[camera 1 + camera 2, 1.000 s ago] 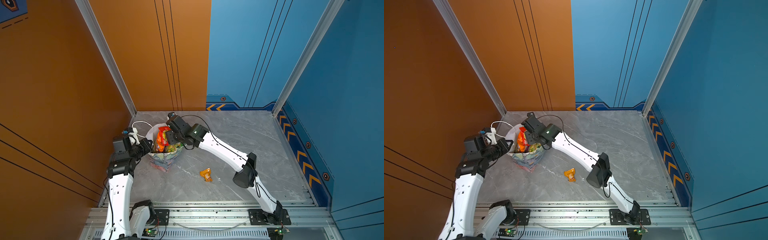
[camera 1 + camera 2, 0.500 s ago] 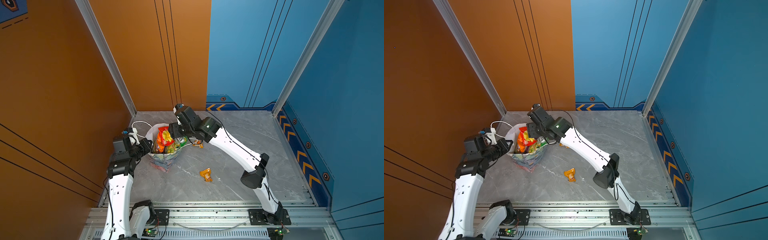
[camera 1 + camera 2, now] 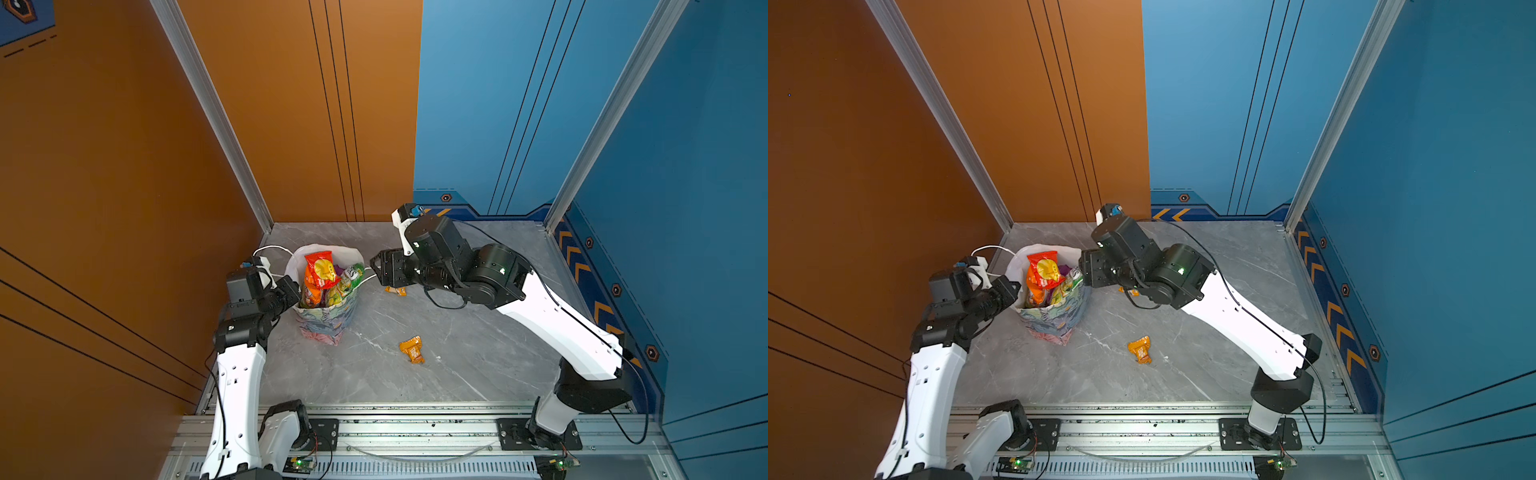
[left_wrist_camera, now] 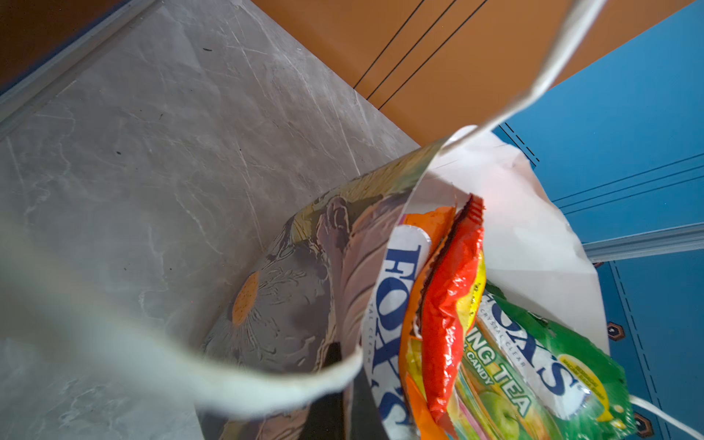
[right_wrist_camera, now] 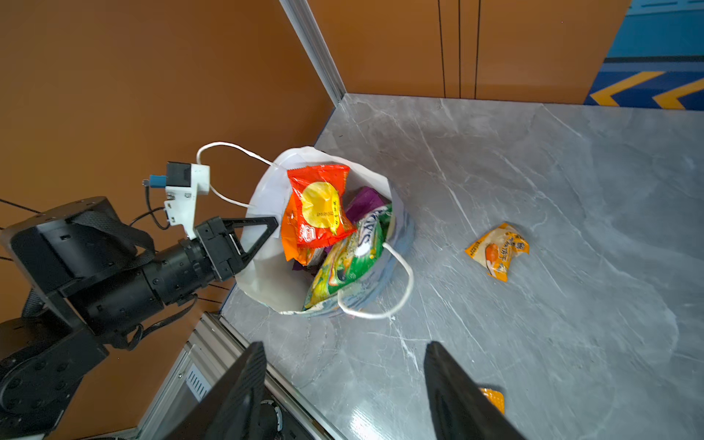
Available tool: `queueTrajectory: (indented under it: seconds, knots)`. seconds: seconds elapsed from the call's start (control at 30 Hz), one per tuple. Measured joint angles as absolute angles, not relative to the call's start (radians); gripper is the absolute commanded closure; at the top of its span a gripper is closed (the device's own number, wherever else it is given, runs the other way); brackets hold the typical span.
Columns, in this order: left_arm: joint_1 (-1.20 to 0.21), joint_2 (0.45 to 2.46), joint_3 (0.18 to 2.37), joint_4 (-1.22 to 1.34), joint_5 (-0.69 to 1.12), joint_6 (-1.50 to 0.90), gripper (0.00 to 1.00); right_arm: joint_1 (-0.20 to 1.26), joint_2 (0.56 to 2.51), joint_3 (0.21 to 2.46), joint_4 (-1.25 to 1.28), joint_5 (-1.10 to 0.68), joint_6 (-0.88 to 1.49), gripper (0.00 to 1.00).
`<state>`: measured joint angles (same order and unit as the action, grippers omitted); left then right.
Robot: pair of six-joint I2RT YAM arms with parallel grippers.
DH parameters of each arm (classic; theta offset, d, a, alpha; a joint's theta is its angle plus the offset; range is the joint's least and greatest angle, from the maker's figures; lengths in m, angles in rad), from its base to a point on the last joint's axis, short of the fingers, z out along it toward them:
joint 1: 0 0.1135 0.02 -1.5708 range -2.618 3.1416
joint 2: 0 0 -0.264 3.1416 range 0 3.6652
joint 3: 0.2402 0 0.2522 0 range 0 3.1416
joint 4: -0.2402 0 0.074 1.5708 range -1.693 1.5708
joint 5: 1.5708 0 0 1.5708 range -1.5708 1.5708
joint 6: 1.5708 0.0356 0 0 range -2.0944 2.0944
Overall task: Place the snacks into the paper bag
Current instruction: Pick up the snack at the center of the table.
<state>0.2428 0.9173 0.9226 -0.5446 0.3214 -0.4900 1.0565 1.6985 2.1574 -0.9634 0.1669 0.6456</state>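
My left gripper (image 5: 266,228) is clamped on the rim of the paper bag (image 5: 266,278), near the surface's (image 5: 533,152) left edge. My right gripper (image 5: 344,348) hangs parted and empty.

Left tool (image 3: 294,287) clamped tight, right tool (image 5: 344,346) spread, hovering

Grey marble tabletop (image 3: 478,332) bears paper bag (image 3: 328,322), orange packet (image 3: 411,349), second orange packet (image 3: 395,291).

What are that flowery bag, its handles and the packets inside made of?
The paper bag looks like matte paper: creased white inside, printed outside. Its handles look like white cord, perhaps cotton. The packets look like glossy plastic film: crinkled, with bright glints.
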Motion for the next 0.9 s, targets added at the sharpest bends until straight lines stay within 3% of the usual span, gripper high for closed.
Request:
queueTrajectory:
  seconds: [0.47, 0.9]
  knots:
    - [0.185, 0.979, 0.967, -0.558, 0.251, -0.494, 1.00, 1.056, 1.527, 1.897, -0.969, 0.313, 0.758, 0.32]
    - [0.183, 0.961, 0.966, -0.572, 0.242, -0.494, 1.00, 1.031, 1.143, 1.282, -0.922, 0.379, 0.861, 0.31]
